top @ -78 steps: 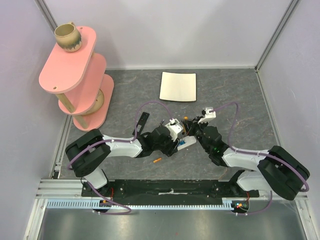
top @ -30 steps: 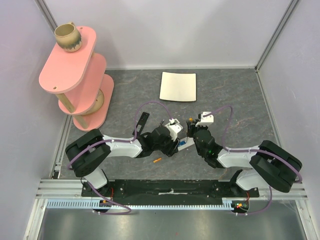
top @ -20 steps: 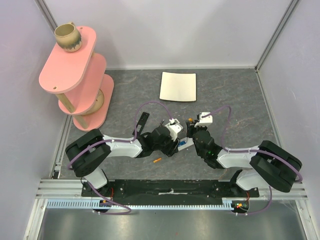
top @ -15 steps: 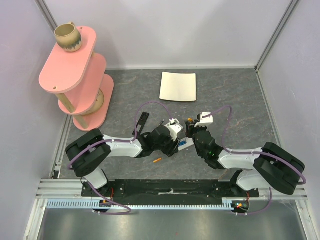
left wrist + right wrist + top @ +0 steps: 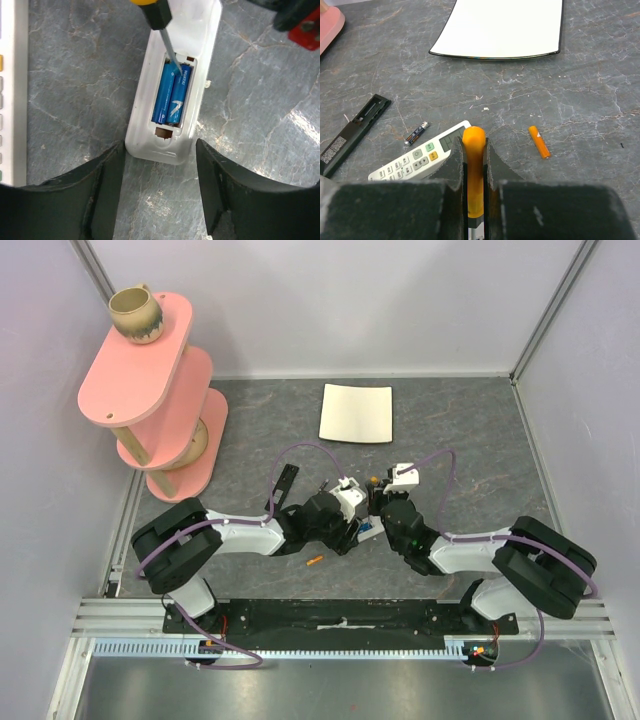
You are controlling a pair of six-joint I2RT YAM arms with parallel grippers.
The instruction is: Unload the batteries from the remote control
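Note:
The white remote control [image 5: 172,75] lies face down with its battery bay open. Two blue batteries [image 5: 171,92] sit side by side in the bay. My left gripper [image 5: 160,145] is open around the remote's near end, one finger on each side. My right gripper [image 5: 474,145] is shut on an orange-handled screwdriver [image 5: 475,170]. The screwdriver's metal tip [image 5: 171,54] rests at the far end of the blue cells. An orange battery [image 5: 540,142] lies loose on the mat, and the top view shows an orange battery [image 5: 314,561] near the left arm.
A second white remote [image 5: 415,160] lies buttons up beside the open one. A flat black bar [image 5: 352,132] and a small dark battery [image 5: 416,133] lie to the left. A white sheet [image 5: 356,412] lies further back. A pink shelf [image 5: 150,390] carrying a cup [image 5: 135,315] stands at the back left.
My right wrist has shifted a little left and nearer to the remote with the screwdriver. The left arm and the remote have stayed put.

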